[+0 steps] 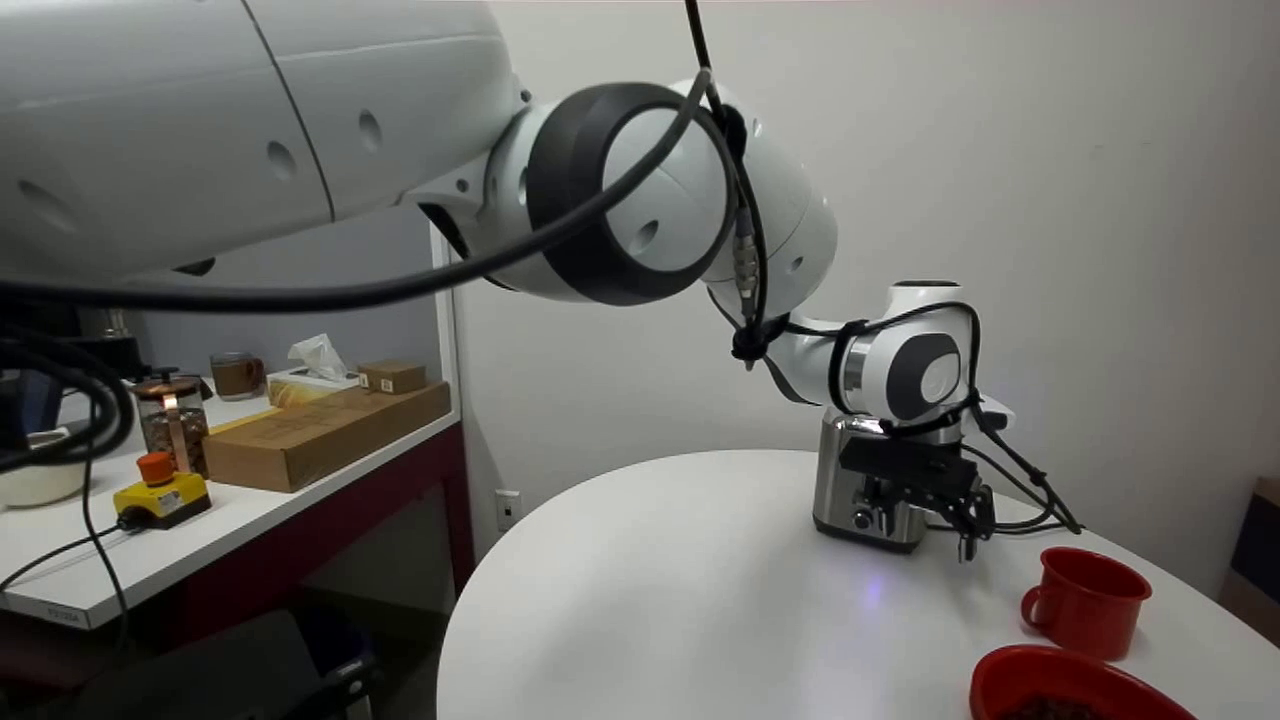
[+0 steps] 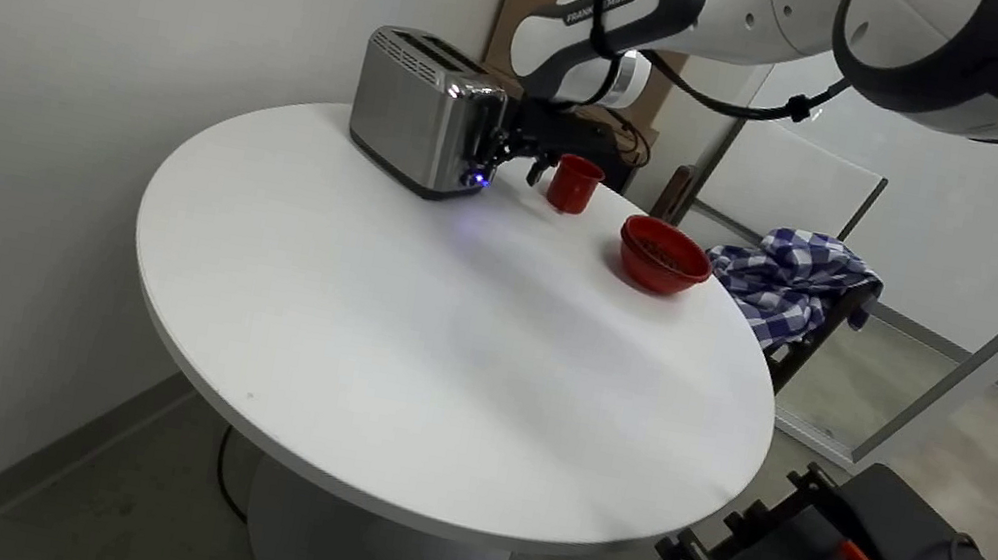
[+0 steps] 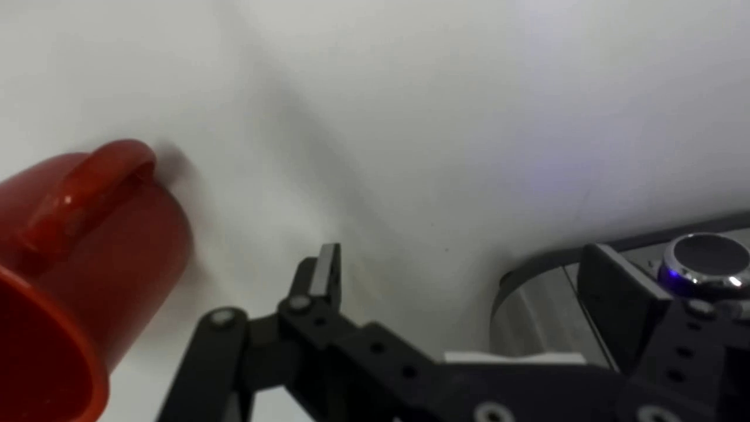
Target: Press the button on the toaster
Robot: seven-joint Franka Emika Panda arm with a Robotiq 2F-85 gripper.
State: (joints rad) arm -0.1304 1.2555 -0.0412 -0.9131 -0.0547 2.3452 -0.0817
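The silver toaster [image 1: 838, 490] stands on the round white table near the wall. It also shows in an exterior view [image 2: 400, 116] and, cut off at the right, in the wrist view [image 3: 542, 316]. A round dark knob with a shiny rim [image 3: 710, 255] on its front end has a blue-violet light beside it, also lit in an exterior view [image 2: 475, 179]. My gripper [image 3: 466, 258] is open and empty, fingers downward. One finger is in front of the toaster's front end near the knob; I cannot tell whether it touches. The other finger is over the table, toward the red cup.
A red cup [image 1: 1095, 605] stands beside the gripper, also in the wrist view [image 3: 143, 252]. A red bowl [image 2: 662, 277] with brown bits sits beyond it. A black cord [image 1: 1040, 520] runs behind the gripper. The wall [image 2: 149, 9] is close behind the toaster.
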